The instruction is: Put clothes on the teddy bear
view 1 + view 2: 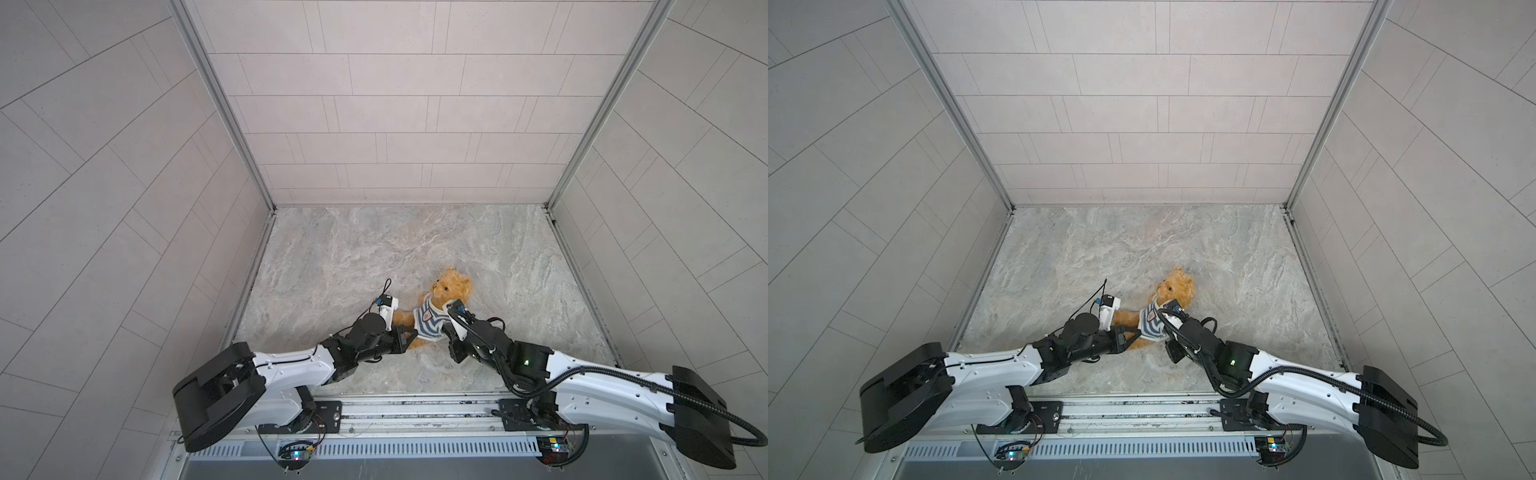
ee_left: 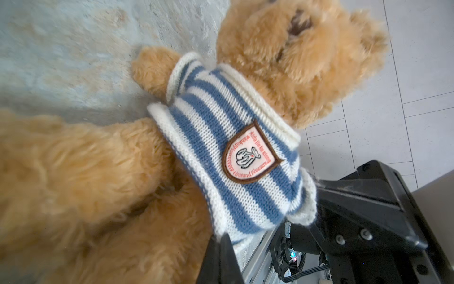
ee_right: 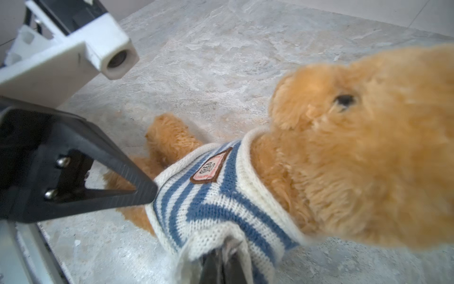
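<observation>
The teddy bear (image 1: 451, 286) (image 1: 1177, 286) lies on its back on the marble tabletop, head toward the back wall. A blue-and-white striped shirt (image 1: 430, 322) (image 1: 1152, 322) with a badge covers its chest (image 2: 233, 147) (image 3: 216, 209). One paw (image 2: 149, 68) sticks out of the far sleeve. My left gripper (image 1: 409, 336) (image 2: 222, 237) is shut on the shirt's lower hem beside the legs. My right gripper (image 1: 445, 330) (image 3: 223, 255) is shut on the cream cuff of the near sleeve. The bear's face (image 2: 294, 49) (image 3: 368, 147) is bare.
Tiled walls (image 1: 395, 124) close in the marble top (image 1: 353, 257) on three sides. A metal rail (image 1: 415, 411) with the arm bases runs along the front edge. Both arms meet at the bear, their wrists close together.
</observation>
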`<state>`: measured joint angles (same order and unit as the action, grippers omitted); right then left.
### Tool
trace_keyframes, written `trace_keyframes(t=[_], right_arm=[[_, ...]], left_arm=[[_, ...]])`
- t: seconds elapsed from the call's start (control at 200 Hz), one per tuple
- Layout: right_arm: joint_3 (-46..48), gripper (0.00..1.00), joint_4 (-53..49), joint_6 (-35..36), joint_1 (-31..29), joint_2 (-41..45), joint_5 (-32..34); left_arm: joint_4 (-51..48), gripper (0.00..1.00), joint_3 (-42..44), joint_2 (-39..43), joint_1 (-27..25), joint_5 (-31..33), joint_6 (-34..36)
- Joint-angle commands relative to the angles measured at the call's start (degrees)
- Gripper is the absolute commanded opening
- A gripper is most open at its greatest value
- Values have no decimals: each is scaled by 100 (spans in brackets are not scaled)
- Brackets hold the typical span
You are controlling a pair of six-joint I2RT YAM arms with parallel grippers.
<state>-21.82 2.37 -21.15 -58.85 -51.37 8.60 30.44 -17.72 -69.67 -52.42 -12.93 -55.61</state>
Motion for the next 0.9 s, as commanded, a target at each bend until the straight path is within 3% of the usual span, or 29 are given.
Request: trace_keyframes(t=[0.0, 0.561, 0.896], right_arm=[[82, 0, 77, 142, 3, 309, -493], [310, 0, 442, -386, 0, 1146, -1060], [297, 0, 887, -493, -4, 1218, -1642]], left_arm=[[-344, 0, 109, 200, 141, -32, 215], [-1092, 0, 469, 735, 638, 96, 619], [-1722, 0, 343, 1109, 874, 117, 1058]])
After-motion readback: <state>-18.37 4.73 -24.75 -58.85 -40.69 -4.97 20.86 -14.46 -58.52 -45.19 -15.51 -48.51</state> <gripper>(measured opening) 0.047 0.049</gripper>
